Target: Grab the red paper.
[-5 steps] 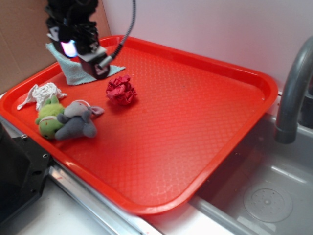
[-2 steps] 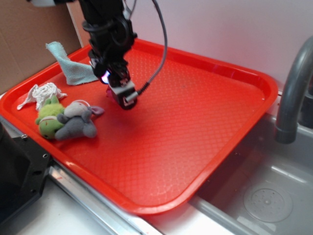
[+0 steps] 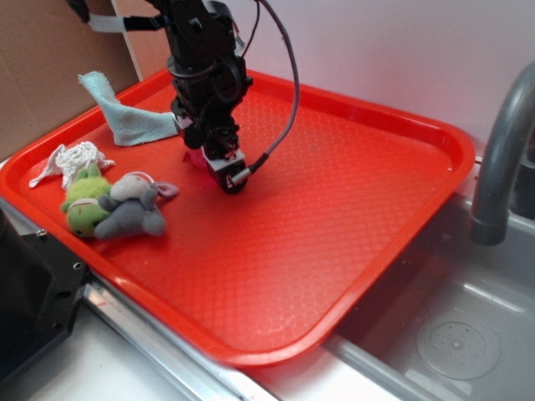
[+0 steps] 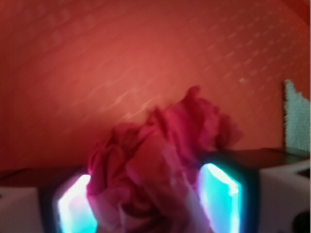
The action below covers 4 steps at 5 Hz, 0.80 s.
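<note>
At the far left of the exterior view a cardboard wall (image 3: 42, 75) stands behind the rim of a big red tray (image 3: 351, 217), and a dark box (image 3: 33, 309) sits at the lower left corner just off the tray's edge. On the tray's left side lies a small white wad (image 3: 71, 159), touching the green plush (image 3: 84, 205) just in front of it; a grey plush (image 3: 129, 209) leans against the green one on its right. Behind them, near the tray's back rim, a pale blue cloth (image 3: 121, 117) rises to a point at its left end. Right of the cloth the black arm comes down from the top of the frame with a cable looping off its right side, and the claw (image 3: 209, 159) is lowered onto the tray. The red paper (image 3: 195, 159) shows only as a sliver of crimson at the claw's left edge, lying on the tray just right of the plush toys. In the wrist view the red paper (image 4: 155, 165) fills the gap between the two glowing pads (image 4: 221, 199), which stand on either side of it, spread and close against its folds; whether they already press it cannot be told. The tray's right half is bare textured plastic. Past its right rim lie a steel sink (image 3: 451, 334) and a grey tap (image 3: 501, 150).
</note>
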Motion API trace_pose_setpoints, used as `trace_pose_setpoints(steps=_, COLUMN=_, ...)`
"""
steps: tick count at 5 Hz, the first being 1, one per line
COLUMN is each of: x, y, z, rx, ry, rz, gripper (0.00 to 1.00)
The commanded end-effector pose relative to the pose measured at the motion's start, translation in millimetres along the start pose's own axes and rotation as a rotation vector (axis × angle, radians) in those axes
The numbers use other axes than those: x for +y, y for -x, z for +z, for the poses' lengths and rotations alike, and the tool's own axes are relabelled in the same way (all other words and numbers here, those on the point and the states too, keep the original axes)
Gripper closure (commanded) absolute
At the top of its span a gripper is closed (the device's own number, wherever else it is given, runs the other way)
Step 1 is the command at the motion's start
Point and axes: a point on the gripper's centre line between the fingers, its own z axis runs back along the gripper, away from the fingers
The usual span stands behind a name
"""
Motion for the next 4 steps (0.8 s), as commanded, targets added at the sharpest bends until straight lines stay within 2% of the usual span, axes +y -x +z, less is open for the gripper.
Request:
trace_pose_setpoints(steps=1, x=29, y=11, z=39, rx=-0.009, ry=0.087, rz=0.111, gripper=1.00)
trace_pose_setpoints(steps=2, x=44, y=27, z=86, rx=-0.119, ry=0.196, rz=0.169, gripper=1.00)
trace_pose_setpoints(steps=3, x=58, y=54, z=135, rx=-0.137, ry=0.261, rz=0.278, gripper=1.00)
trace_pose_setpoints(steps=4, x=62, y=60, z=183, rx=-0.196, ry=0.271, rz=0.291, gripper=1.00)
